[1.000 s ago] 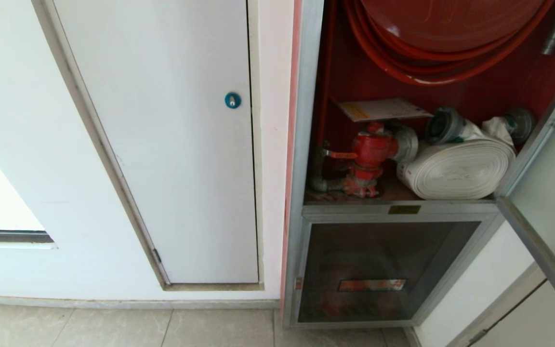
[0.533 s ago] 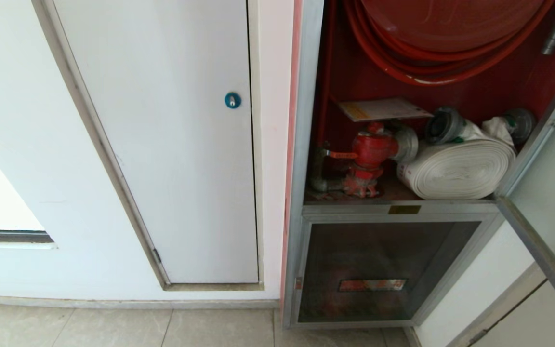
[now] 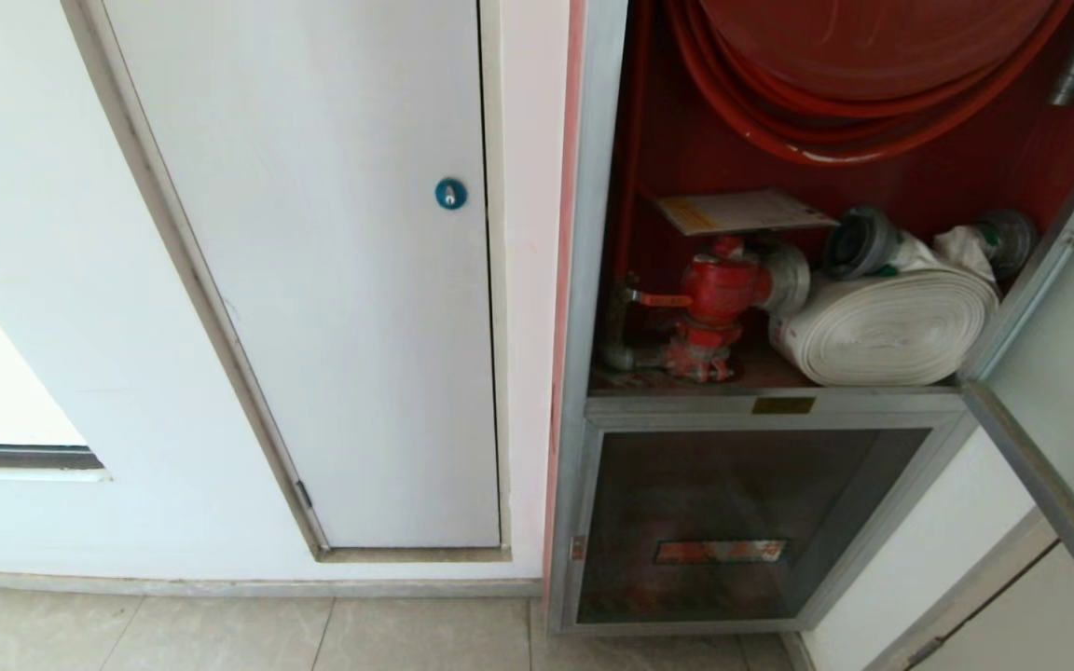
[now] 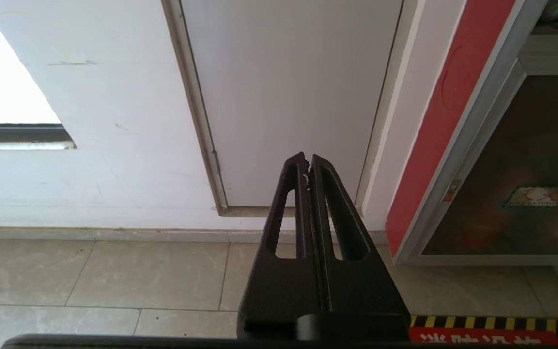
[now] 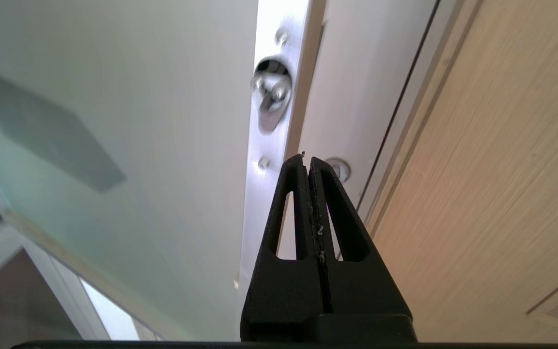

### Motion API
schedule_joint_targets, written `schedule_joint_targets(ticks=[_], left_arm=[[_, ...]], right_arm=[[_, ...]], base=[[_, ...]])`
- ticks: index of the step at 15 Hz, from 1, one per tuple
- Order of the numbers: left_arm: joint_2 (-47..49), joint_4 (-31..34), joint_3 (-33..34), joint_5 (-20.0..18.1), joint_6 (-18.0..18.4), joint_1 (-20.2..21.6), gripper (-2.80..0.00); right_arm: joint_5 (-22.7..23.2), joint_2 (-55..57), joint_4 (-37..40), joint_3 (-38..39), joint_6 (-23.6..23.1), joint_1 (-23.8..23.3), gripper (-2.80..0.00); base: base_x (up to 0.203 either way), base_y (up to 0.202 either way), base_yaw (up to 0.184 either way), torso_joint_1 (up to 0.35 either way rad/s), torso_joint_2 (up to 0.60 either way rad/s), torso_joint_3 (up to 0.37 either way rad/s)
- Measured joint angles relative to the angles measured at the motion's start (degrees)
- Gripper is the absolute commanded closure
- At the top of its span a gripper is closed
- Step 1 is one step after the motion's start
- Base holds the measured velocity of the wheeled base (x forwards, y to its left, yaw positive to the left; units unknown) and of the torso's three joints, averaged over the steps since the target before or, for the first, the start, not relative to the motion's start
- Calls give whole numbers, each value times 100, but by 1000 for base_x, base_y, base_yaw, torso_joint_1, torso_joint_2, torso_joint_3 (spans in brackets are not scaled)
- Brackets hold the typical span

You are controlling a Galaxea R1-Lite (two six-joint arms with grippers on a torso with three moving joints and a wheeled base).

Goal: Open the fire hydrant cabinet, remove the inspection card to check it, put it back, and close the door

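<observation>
The right gripper (image 5: 308, 162) is closed on nothing, its tips pressed together, close to the free edge of the open door (image 5: 114, 121), just below the silver latch (image 5: 270, 92) on the door's aluminium stile. By the look of it the step in hand is closing the door: the card (image 3: 742, 212) lies flat inside the cabinet (image 3: 593, 280), on top of the red valve (image 3: 719, 289) at the left of the shelf, near the white hose roll (image 3: 882, 326).

To do it well, I would push with the closed tips on the metal stile rather than on the pale glass panel, since the frame takes the load and the glass may flex or mark. Contact near the latch edge, far from the hinge, should give the easiest swing. Push along the door's arc, slowly, so the tips do not slide off the narrow stile onto the wall beyond it. The latch may need a firm last press to catch.

The left gripper (image 4: 308, 162) is also closed and empty, parked low, pointing at the floor tiles (image 4: 114, 276) and the white panel (image 4: 288, 97) beside the cabinet.
</observation>
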Motion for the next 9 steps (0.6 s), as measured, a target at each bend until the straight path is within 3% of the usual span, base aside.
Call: schedule_joint_targets(ticks=[4,9], left_arm=[[0,0,0,-1,0,0,0],[0,0,0,-1,-1,0,0]], right_arm=[[-31,174,-210,-166,397,-32,0],[-497,314,-588,-249,1170,238,0]], base=[[0,0,0,0,0,0],[0,0,0,0,0,0]])
